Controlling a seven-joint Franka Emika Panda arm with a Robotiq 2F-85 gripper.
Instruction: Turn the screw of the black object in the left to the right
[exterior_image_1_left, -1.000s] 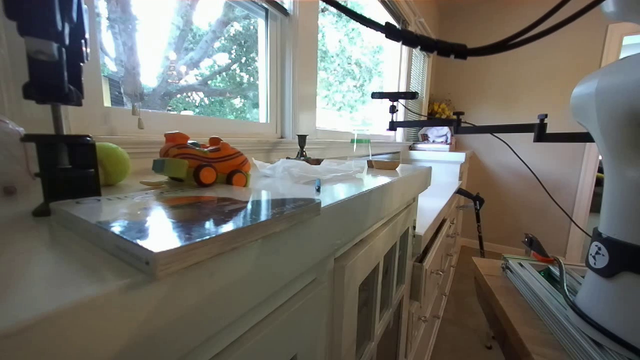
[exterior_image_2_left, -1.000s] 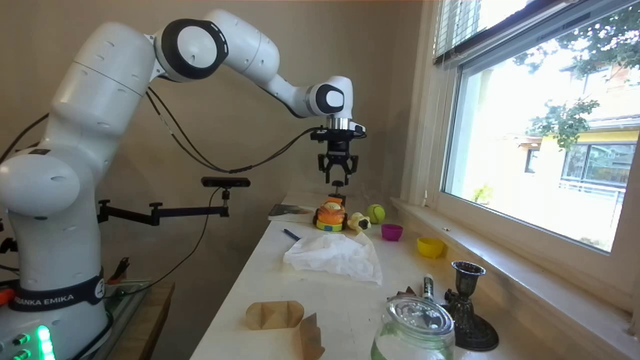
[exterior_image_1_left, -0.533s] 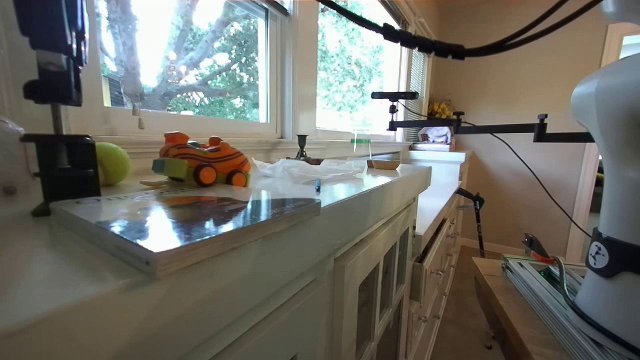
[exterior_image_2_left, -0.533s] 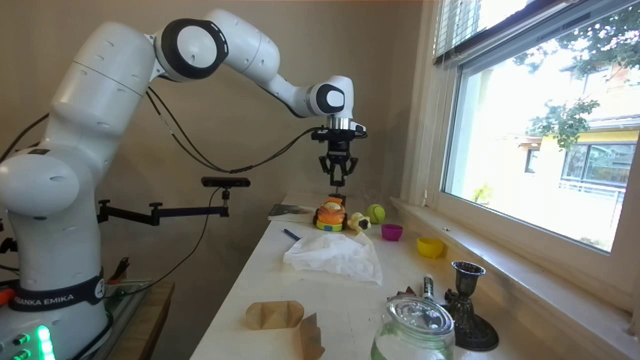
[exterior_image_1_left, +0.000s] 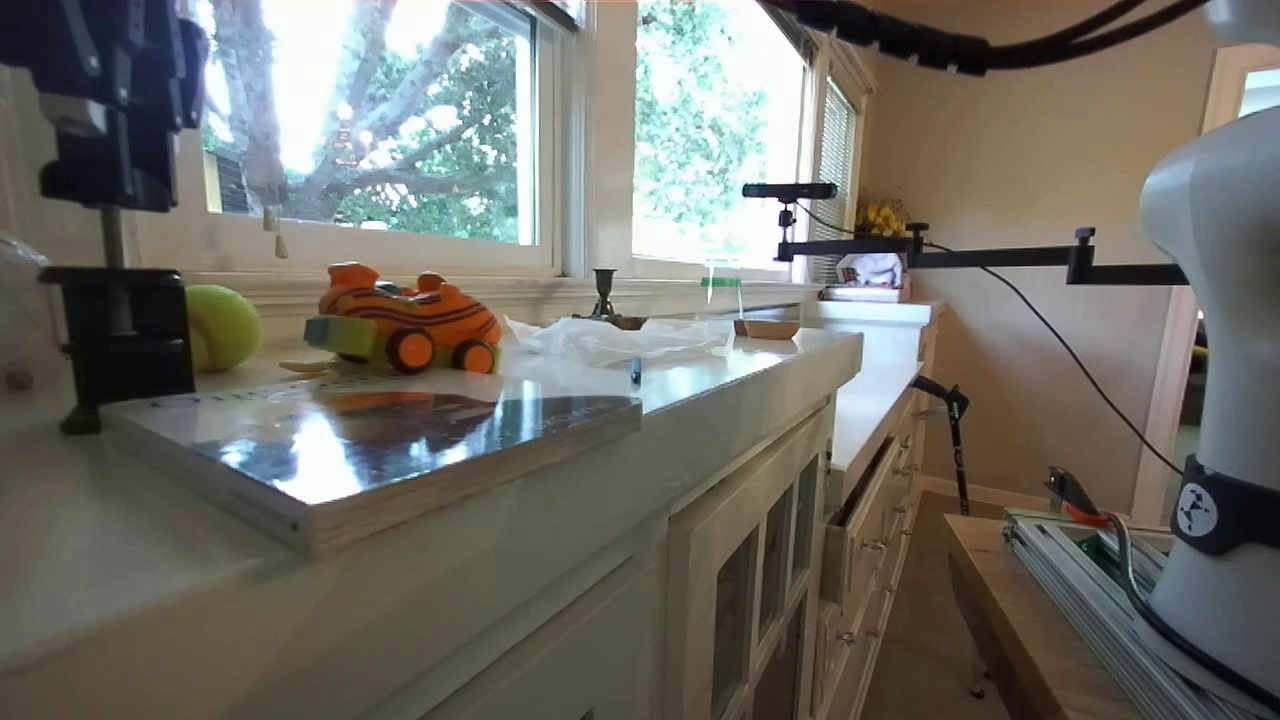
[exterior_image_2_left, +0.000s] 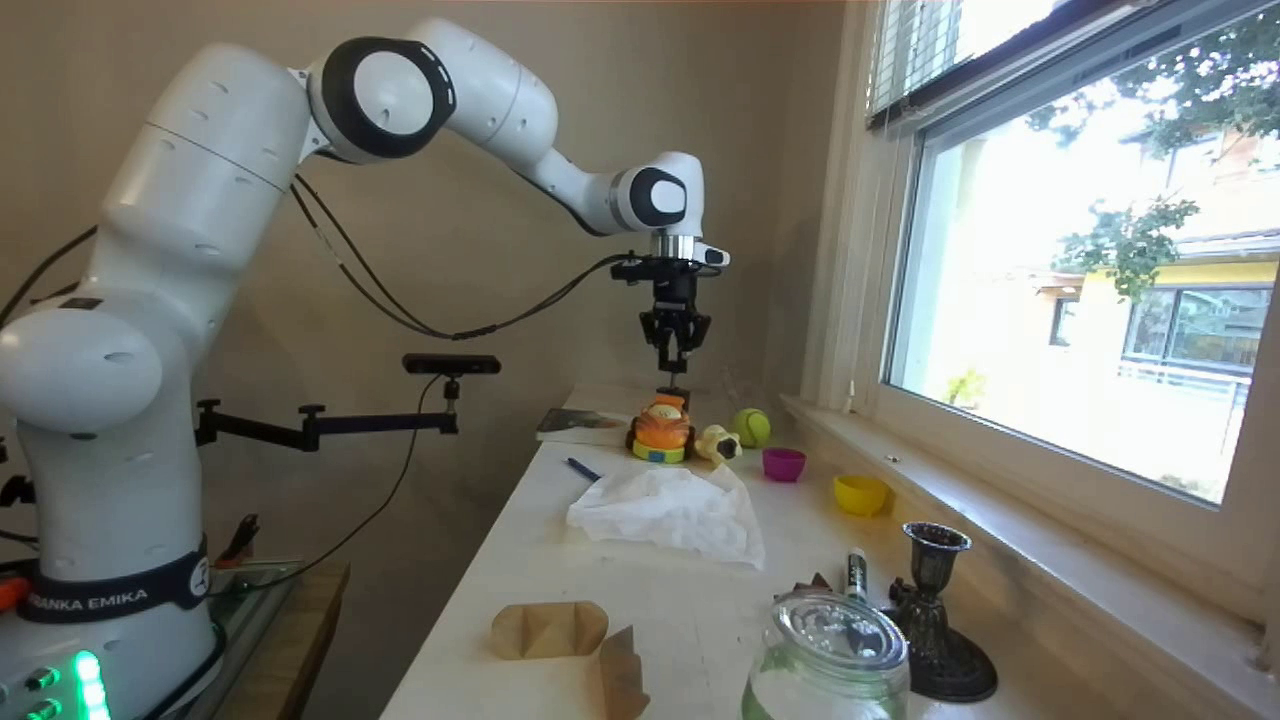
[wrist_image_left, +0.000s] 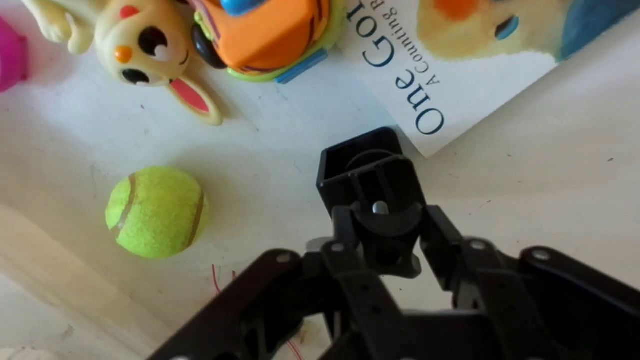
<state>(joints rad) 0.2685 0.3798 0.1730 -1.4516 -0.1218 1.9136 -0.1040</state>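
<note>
The black object (exterior_image_1_left: 135, 340) is a small clamp on the white counter, beside the book's corner. It also shows in the wrist view (wrist_image_left: 370, 175) and, mostly hidden behind the toy car, in an exterior view (exterior_image_2_left: 675, 394). The screw (exterior_image_1_left: 114, 240) is a thin upright metal rod rising from the clamp. Its wide black knob, part of the screw (wrist_image_left: 389, 227), shows in the wrist view. My gripper (wrist_image_left: 389, 220) points down with a finger against each side of the knob, shut on it. The gripper covers the knob in both exterior views (exterior_image_1_left: 110, 180) (exterior_image_2_left: 673, 362).
A book (exterior_image_1_left: 400, 430) lies against the clamp. A tennis ball (wrist_image_left: 157, 212), an orange toy car (exterior_image_1_left: 410, 325) and a yellow bunny toy (exterior_image_2_left: 718, 444) are close by. The window wall stands behind. A black camera arm (exterior_image_1_left: 1000, 258) is far off.
The fingers, apart around the knob a second ago, have closed on it. Since then the gripper has turned about its upright axis and its cable has shifted. The clamp has shifted or turned very slightly.
</note>
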